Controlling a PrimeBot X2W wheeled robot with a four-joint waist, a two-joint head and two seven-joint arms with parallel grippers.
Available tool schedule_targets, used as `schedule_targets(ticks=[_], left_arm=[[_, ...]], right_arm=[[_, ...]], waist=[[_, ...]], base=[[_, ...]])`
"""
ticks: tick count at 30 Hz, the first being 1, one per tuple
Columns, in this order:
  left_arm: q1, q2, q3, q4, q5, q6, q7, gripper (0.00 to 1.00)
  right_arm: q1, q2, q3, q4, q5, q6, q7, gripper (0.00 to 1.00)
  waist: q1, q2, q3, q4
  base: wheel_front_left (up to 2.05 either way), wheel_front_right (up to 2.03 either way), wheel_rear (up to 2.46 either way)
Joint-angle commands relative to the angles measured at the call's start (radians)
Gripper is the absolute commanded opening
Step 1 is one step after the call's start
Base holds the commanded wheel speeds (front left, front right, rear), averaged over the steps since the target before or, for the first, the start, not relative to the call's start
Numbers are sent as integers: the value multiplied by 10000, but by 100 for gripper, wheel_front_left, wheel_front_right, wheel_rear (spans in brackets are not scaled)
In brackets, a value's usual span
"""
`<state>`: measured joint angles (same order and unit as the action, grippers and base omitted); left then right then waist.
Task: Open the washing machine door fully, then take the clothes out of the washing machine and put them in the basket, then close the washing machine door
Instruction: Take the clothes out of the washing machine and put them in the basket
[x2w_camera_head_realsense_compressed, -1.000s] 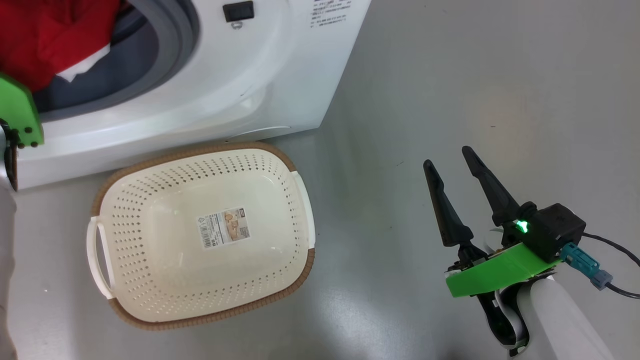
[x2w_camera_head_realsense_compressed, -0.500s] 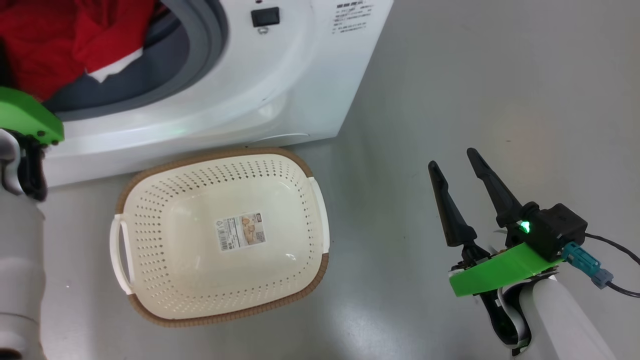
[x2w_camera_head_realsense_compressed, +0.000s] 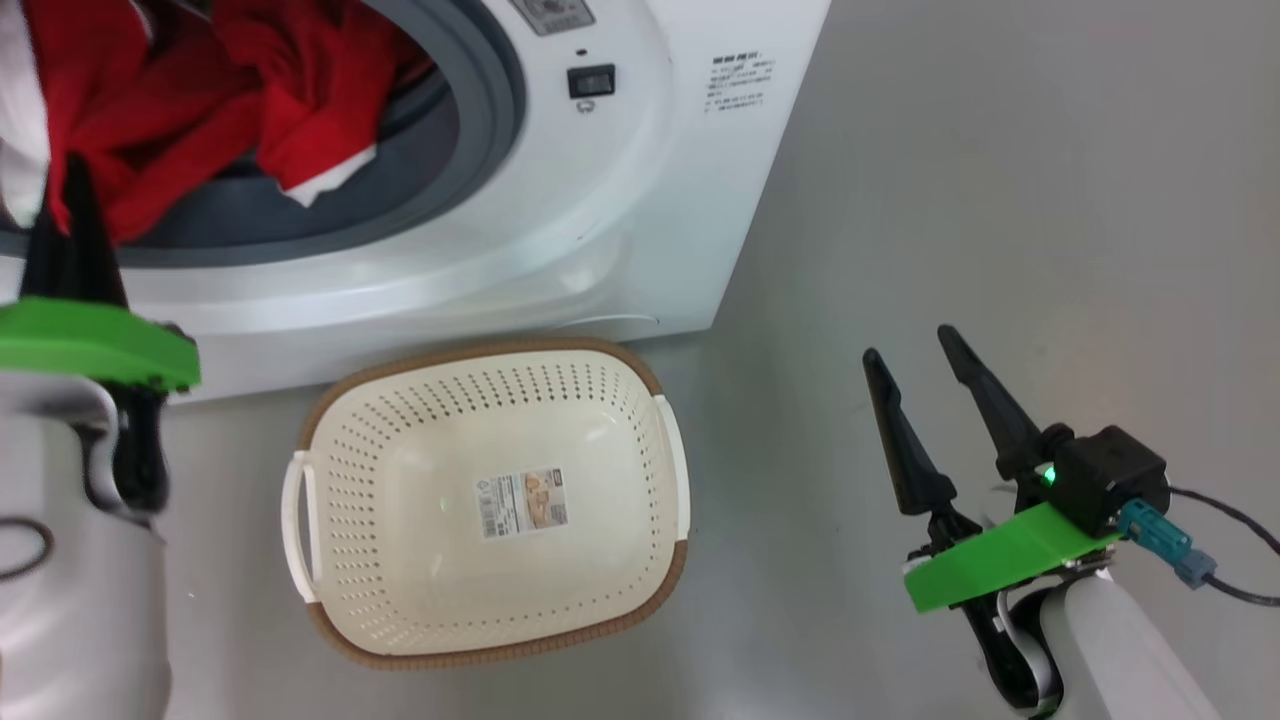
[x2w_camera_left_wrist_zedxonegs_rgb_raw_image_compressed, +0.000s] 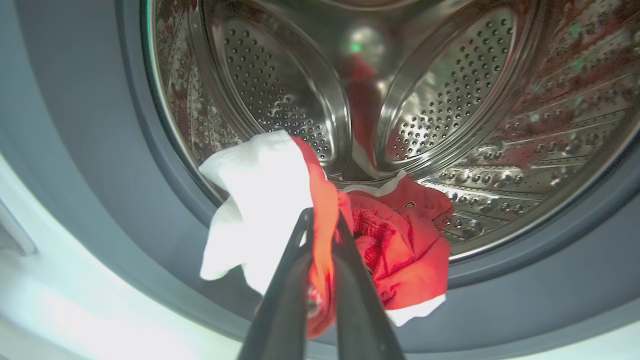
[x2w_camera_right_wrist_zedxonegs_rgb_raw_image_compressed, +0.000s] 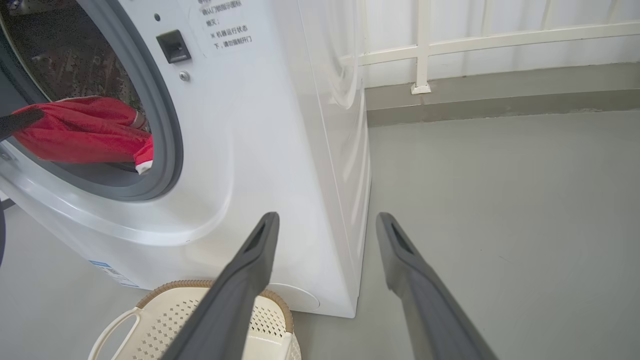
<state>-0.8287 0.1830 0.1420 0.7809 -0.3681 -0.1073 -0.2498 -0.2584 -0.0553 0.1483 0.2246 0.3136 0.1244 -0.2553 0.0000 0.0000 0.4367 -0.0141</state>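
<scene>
Swinging over the past second, your head camera has slid the machine (x2w_camera_head_realsense_compressed: 650, 150) and basket (x2w_camera_head_realsense_compressed: 500, 347) rightward in its view, and your left pincer (x2w_camera_head_realsense_compressed: 72, 175) has come into it at the left edge. That pincer is clamped narrow on the clothes (x2w_camera_left_wrist_zedxonegs_rgb_raw_image_compressed: 400, 255). A fold of red fabric is pinched between its two fingers, a white part hangs to their left in the wrist view, and a red bundle bunches to their right. Just beyond the fingertips the clothes spill over the grey ring (x2w_camera_head_realsense_compressed: 490, 120) at the mouth of the steel drum (x2w_camera_left_wrist_zedxonegs_rgb_raw_image_compressed: 280, 75). Your right pincer (x2w_camera_head_realsense_compressed: 908, 345) hangs wide above the grey floor (x2w_camera_head_realsense_compressed: 1000, 200), fingers well apart. The basket sits on the floor to that pincer's left, just in front of the machine. In the head view it lies below and to the right of your left pincer. A paper label (x2w_camera_head_realsense_compressed: 525, 503) lies on its bottom.
</scene>
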Motion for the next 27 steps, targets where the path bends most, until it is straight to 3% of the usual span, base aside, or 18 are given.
schedule_targets(ticks=[1, 6, 14, 19, 27], left_arm=[[455, 353, 345, -560, 98, -63, -118, 0], [1618, 14, 308, -1301, 45, -168, -119, 0], [2856, -61, 296, -2850, 103, -183, -119, 0], [3482, -133, 309, -3803, 140, -40, -99, 0], [4699, -382, 233, -6563, 148, 422, 679, 0]], right_arm=[[293, 51, 256, -168, -60, 63, -65, 100], [555, 51, 370, -20, 3, 63, -65, 100], [775, 48, 379, 48, 90, 63, -65, 100], [844, 48, 400, 77, 140, 63, -65, 100], [988, 49, 391, 134, 215, 63, -65, 100]], waist=[[0, 0, -404, 184], [0, 0, -1075, 237], [0, 0, -1750, 12], [0, 0, -2050, -142], [0, 0, -2539, -285]], base=[[0, 0, 0], [0, 0, 0], [0, 0, 0], [0, 0, 0], [0, 0, 0]])
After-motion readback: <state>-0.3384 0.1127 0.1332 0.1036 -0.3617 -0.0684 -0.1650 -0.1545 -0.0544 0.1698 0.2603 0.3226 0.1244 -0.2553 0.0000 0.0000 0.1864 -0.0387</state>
